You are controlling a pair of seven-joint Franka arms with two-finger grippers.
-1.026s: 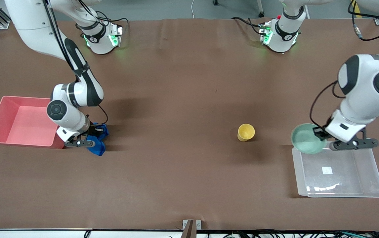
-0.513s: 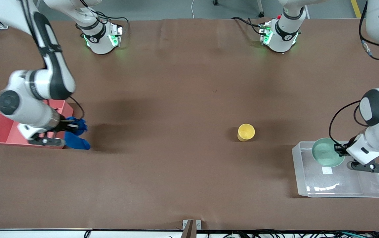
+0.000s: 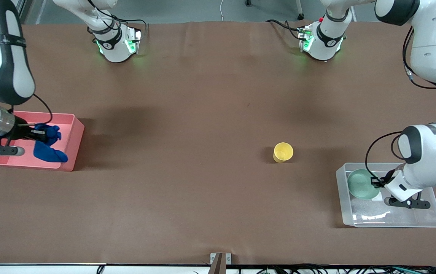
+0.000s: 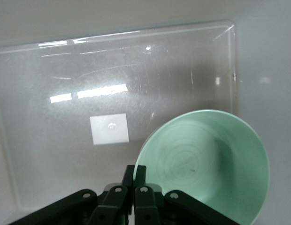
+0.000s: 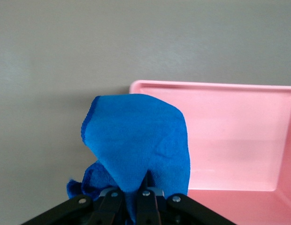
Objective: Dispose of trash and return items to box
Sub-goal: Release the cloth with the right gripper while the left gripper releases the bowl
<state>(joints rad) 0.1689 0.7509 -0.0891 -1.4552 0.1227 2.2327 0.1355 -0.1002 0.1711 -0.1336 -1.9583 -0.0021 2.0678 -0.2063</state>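
Observation:
The trash, a bright blue cloth wad (image 3: 48, 146), hangs over the pink bin (image 3: 74, 140) with my right gripper (image 3: 31, 133) shut on it. In the right wrist view the cloth (image 5: 141, 140) drapes from the right gripper (image 5: 136, 187) in front of the bin (image 5: 230, 136). My left gripper (image 3: 376, 182) is shut on the rim of the mint-green bowl (image 3: 360, 184), which sits low inside the clear box (image 3: 393, 222). The left wrist view shows the gripper (image 4: 135, 171) pinching the bowl (image 4: 206, 164) over the box's base (image 4: 65, 93). The yellow cup (image 3: 283, 152) stands upright on the table, apart from both grippers.
The pink bin lies at the right arm's end of the table and the clear box at the left arm's end. A white sticker (image 4: 109, 129) marks the box's base. Brown table (image 3: 202, 114) stretches between them, with the cup nearer the box.
The right gripper carried the blue cloth from beside the pink bin to over it. The left gripper brought the green bowl from the box's rim down inside the box.

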